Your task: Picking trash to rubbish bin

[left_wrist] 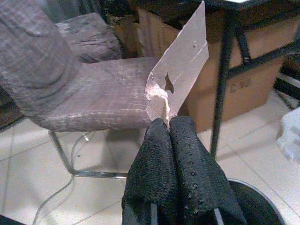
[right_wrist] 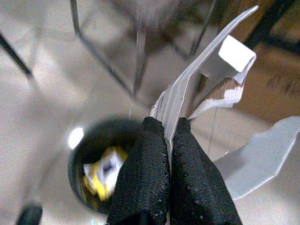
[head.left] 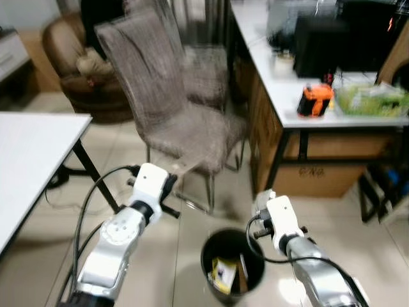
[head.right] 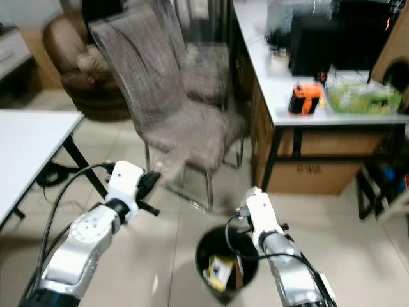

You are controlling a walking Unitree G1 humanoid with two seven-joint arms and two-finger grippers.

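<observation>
The left gripper [left_wrist: 168,123] is pinching a torn cardboard strip [left_wrist: 180,77]; the right gripper [right_wrist: 171,125] is clamping white torn card [right_wrist: 220,70] — the rubbish bin [right_wrist: 84,154] sitting just below it.

A glossy beige tiled floor [head.left: 185,243] is carrying a round black rubbish bin [head.left: 232,263] at lower centre, beside a grey fabric chair [head.left: 172,115].

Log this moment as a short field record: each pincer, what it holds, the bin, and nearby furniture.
left pincer: shut on pink card scrap, near the chair
right pincer: shut on white card scrap, above the bin
bin: black, on the floor between the arms; yellow wrapper inside
desk: to the right, orange tool on top
</observation>
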